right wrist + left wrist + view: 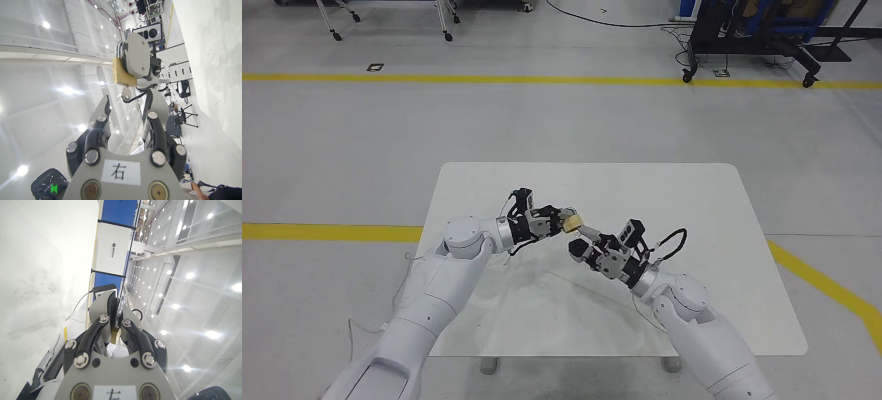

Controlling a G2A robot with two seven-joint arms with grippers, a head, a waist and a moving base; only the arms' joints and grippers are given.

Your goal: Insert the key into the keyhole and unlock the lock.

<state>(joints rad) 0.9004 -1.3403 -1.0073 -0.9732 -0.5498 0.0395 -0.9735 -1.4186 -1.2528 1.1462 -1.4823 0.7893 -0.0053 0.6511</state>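
Top view, surface: The white table (692, 200) stands on a grey floor crossed by yellow lines (542, 78), and the brass lock (571, 220) is held in the air over the table's middle.
Top view, grippers: The left gripper (554, 222) is clamped on the lock. The right gripper (585, 243) sits just beside the lock on its opposite side. The key is too small to make out from here.
Top view, surroundings: A black wheeled frame (752, 45) stands on the floor well beyond the lock.
Left wrist view, room: Ceiling lights (190, 275) shine behind the lock.
Left wrist view, hidden: The fingers cover most of the lock's body, and its silver shackle (121, 307) pokes out past them.
Right wrist view, key: The key (125, 93) is seated in the keyhole at the lock's base.
Right wrist view, gripper: The right gripper's fingers stand apart on either side of the key head, not touching it.
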